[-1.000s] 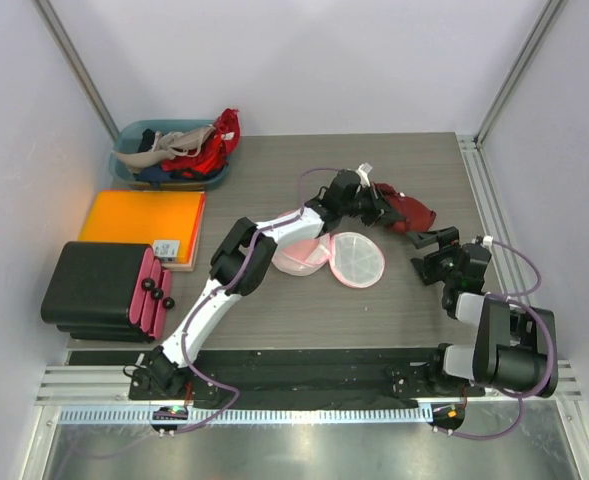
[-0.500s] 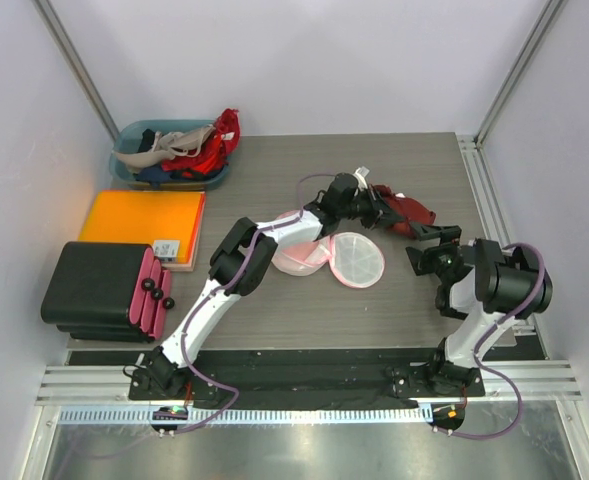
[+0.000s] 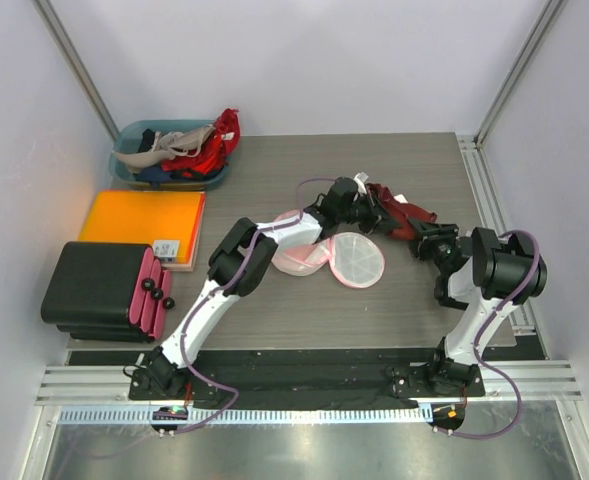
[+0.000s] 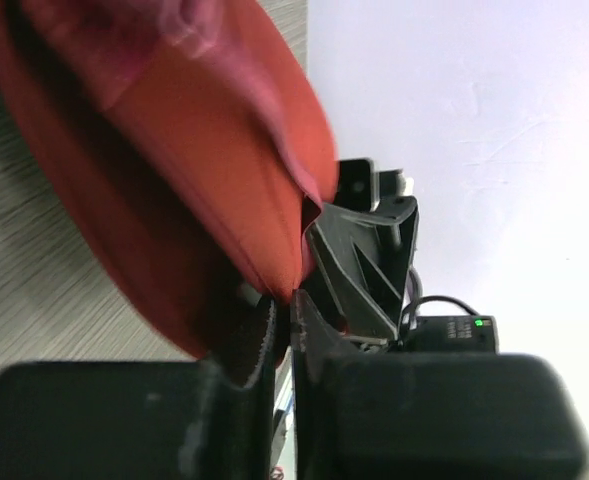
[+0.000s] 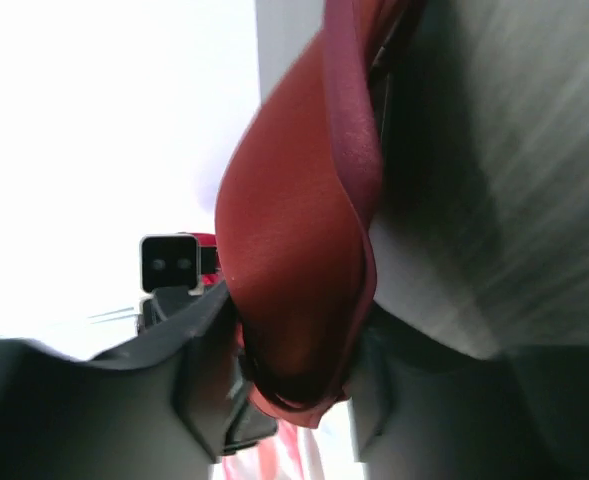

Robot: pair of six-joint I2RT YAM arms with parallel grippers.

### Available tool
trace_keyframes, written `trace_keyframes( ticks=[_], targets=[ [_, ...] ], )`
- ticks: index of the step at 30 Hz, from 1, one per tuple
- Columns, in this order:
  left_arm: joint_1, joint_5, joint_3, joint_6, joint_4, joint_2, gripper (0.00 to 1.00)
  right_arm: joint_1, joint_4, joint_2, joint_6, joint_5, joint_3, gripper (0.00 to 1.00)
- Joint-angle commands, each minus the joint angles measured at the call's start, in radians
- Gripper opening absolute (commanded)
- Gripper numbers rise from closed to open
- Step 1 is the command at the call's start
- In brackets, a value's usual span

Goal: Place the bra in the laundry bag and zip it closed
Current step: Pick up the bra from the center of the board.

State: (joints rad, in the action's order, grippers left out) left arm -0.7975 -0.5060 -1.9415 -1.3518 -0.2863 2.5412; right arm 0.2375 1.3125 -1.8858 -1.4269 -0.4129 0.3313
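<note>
Two tools are on one garment. The bra [image 3: 399, 212], dark red, is stretched between them over the table [image 3: 274, 170], just right of and behind the bag [image 3: 357, 260]. Whether it is lifted clear of the table cannot be told.

- The left tool [image 4: 284, 320] is clenched on a cup edge, and the fabric is seen pinched flat between its fingers.
- The right tool [image 5: 294, 375] has a band of the bra filling the gap between its jaws and touching both. Whether it is grasping the band yet, and how firmly, cannot be told.
- The bag is laid open in two round mesh halves with pink trim. The zip is undone and nothing is seen inside.

Handling, as judged:
- The bra is light and soft. The straps are limp, and the cups are springy and likely to unfold once released.
- It is best taken at a cup edge or the band. A thin strap would slip and trail.
- The cups should be folded together before being pressed into the half nearest the bra.
- The mesh is flimsy and may slide if pushed, so one half may need to be pinned.
</note>
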Motion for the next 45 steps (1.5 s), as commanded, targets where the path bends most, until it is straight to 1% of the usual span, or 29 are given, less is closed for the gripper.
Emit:
trace_keyframes(
  ticks=[1,2,3,4,5,6,7,8,9,10,11,12,14,15,17,18,19,20,21,22,23,24,25,26,28,32,33,37,45],
  targets=[
    [-0.005,0.007,-0.004,0.089,0.077,-0.130,0.21,-0.006,0.266,0.019,0.013,-0.017,0.046,0.38],
    [-0.005,0.029,-0.004,0.149,0.135,-0.142,0.26,-0.006,0.252,0.040,0.026,-0.024,0.055,0.24],
    [-0.005,0.044,-0.005,0.178,0.168,-0.159,0.30,-0.006,0.211,0.059,0.034,-0.029,0.067,0.17],
    [-0.003,0.058,-0.002,0.213,0.200,-0.192,0.37,-0.004,0.171,0.079,0.042,-0.030,0.074,0.14],
    [-0.003,0.099,-0.004,0.277,0.266,-0.212,0.42,-0.006,0.113,0.140,0.080,-0.041,0.081,0.11],
    [-0.003,0.121,-0.004,0.314,0.309,-0.231,0.46,-0.006,-0.048,0.178,0.107,-0.047,0.106,0.10],
    [-0.003,0.145,-0.001,0.347,0.346,-0.248,0.59,-0.004,-0.159,0.223,0.149,-0.050,0.121,0.09],
    [-0.002,0.165,0.003,0.400,0.398,-0.287,0.61,-0.006,-0.286,0.282,0.284,-0.044,0.139,0.06],
    [0.001,0.197,0.019,0.422,0.415,-0.304,0.62,-0.007,-0.598,0.394,0.362,0.000,0.196,0.04],
    [0.003,0.214,0.030,0.437,0.444,-0.344,0.62,-0.021,-0.763,0.457,0.456,0.046,0.236,0.01],
    [0.003,0.228,0.051,0.474,0.450,-0.361,0.62,-0.030,-0.905,0.505,0.596,0.096,0.315,0.01],
    [0.003,0.244,0.064,0.491,0.449,-0.380,0.62,-0.036,-1.114,0.572,0.652,0.179,0.351,0.01],
    [0.001,0.242,0.079,0.551,0.446,-0.413,0.61,-0.038,-1.246,0.612,0.732,0.209,0.429,0.01],
    [-0.002,0.233,0.084,0.580,0.443,-0.424,0.61,-0.037,-1.363,0.645,0.749,0.223,0.449,0.01],
    [-0.015,0.238,0.110,0.646,0.412,-0.461,0.62,-0.037,-1.432,0.680,0.757,0.240,0.474,0.01],
    [-0.038,0.271,0.119,0.731,0.411,-0.475,0.63,-0.037,-1.485,0.707,0.754,0.249,0.479,0.01],
    [-0.052,0.300,0.137,0.775,0.386,-0.496,0.63,-0.038,-1.512,0.715,0.749,0.246,0.486,0.01],
    [-0.072,0.335,0.192,0.831,0.366,-0.519,0.64,-0.037,-1.536,0.717,0.743,0.237,0.509,0.01],
    [-0.118,0.387,0.232,0.952,0.333,-0.576,0.66,-0.037,-1.577,0.717,0.720,0.223,0.521,0.01],
    [-0.143,0.476,0.278,1.032,0.238,-0.602,0.67,-0.035,-1.595,0.714,0.709,0.192,0.534,0.01],
    [-0.169,0.506,0.362,1.103,0.193,-0.625,0.68,-0.035,-1.610,0.715,0.694,0.174,0.557,0.01],
    [-0.214,0.556,0.403,1.167,0.147,-0.666,0.71,-0.035,-1.627,0.718,0.680,0.151,0.564,0.01],
    [-0.235,0.620,0.441,1.282,0.048,-0.679,0.73,-0.037,-1.631,0.723,0.649,0.122,0.569,0.01],
    [-0.250,0.642,0.502,1.327,0.003,-0.687,0.75,-0.037,-1.635,0.735,0.629,0.105,0.572,0.01],
    [-0.282,0.667,0.523,1.431,-0.049,-0.687,0.77,-0.037,-1.647,0.748,0.594,0.085,0.574,0.01],
    [-0.307,0.653,0.521,1.520,-0.094,-0.659,0.79,-0.035,-1.668,0.786,0.557,0.060,0.571,0.01],
    [-0.313,0.661,0.521,1.530,-0.111,-0.651,0.81,-0.037,-1.671,0.795,0.553,0.057,0.571,0.01],
    [-0.322,0.685,0.503,1.579,-0.183,-0.608,0.83,-0.035,-1.673,0.804,0.528,0.020,0.565,0.01],
    [-0.327,0.663,0.402,1.683,-0.209,-0.477,0.81,-0.035,-1.668,0.835,0.474,-0.020,0.563,0.01]
  ],
)
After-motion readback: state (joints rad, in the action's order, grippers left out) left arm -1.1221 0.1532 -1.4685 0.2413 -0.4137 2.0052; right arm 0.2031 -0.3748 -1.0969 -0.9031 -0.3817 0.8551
